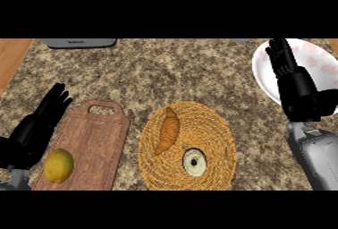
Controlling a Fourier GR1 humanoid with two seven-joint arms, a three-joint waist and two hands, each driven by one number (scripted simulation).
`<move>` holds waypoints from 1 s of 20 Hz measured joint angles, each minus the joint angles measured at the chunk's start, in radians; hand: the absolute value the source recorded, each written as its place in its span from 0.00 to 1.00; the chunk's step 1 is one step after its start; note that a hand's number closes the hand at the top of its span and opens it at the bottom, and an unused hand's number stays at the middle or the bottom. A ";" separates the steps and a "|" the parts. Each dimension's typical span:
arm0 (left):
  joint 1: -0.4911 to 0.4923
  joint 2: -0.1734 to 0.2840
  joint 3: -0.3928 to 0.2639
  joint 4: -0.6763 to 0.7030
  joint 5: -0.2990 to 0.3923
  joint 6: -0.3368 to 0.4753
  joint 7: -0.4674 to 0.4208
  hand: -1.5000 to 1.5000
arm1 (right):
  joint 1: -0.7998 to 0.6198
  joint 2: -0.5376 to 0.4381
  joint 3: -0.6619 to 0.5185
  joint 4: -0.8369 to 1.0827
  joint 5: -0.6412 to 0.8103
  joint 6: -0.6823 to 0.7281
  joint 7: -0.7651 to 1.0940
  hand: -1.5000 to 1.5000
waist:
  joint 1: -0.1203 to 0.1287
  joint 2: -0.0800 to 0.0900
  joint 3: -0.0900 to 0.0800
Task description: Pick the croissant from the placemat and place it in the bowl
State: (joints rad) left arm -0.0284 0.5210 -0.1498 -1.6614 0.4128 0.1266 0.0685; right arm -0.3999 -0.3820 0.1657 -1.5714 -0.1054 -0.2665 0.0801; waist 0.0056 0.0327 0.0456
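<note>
A single head view looks steeply down on the granite counter (165, 76) from the robot's own height, facing away from the body, so both forearms enter from the frame's lower corners. It sits near enough that the woven placemat (211, 134) fills the lower centre, while the cutting board (99, 147) takes the lower left. The white bowl (264, 76) is cut by the right edge, and a grey object (79, 43) by the upper left (no second view overlaps this one). The left hand (33, 129) shows at the left edge, the right hand (297, 85) at the upper right.
</note>
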 measured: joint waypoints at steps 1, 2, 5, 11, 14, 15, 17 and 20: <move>-0.004 0.006 0.002 0.004 -0.006 -0.002 0.003 0.50 | 0.013 0.014 0.020 0.011 0.014 -0.005 0.001 1.00 | 0.000 -0.007 -0.010; -0.009 -0.005 -0.008 0.011 -0.021 0.006 -0.003 0.50 | 0.016 0.034 0.053 0.023 0.041 -0.022 0.020 1.00 | 0.000 -0.012 -0.018; -0.038 -0.029 -0.031 0.009 -0.063 0.043 -0.007 0.50 | 0.023 0.114 0.194 0.077 0.156 -0.089 0.131 1.00 | 0.011 -0.021 -0.036; -0.052 -0.085 -0.070 0.028 -0.099 0.089 -0.014 0.50 | 0.041 0.173 0.328 0.169 0.474 -0.340 0.242 0.00 | -0.016 -0.037 -0.053; -0.075 -0.114 -0.081 0.046 -0.116 0.117 -0.009 0.50 | 0.080 0.280 0.416 0.173 0.612 -0.540 0.246 0.00 | -0.022 -0.039 -0.050; -0.075 -0.127 -0.092 0.049 -0.126 0.125 -0.014 0.50 | 0.085 0.301 0.450 0.179 0.660 -0.599 0.258 0.00 | -0.019 -0.039 -0.050; -0.089 -0.148 -0.106 0.065 -0.143 0.139 -0.019 0.50 | 0.087 0.331 0.509 0.198 0.763 -0.685 0.287 0.00 | -0.018 -0.039 -0.050; -0.114 -0.174 -0.119 0.097 -0.164 0.158 -0.018 0.50 | 0.053 0.355 0.551 0.223 0.919 -0.719 0.404 0.00 | -0.021 -0.041 -0.050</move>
State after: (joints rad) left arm -0.1423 0.3465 -0.2684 -1.5647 0.2488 0.2842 0.0501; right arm -0.3471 -0.0270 0.7163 -1.3485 0.8131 -0.9856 0.4836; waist -0.0159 -0.0087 -0.0045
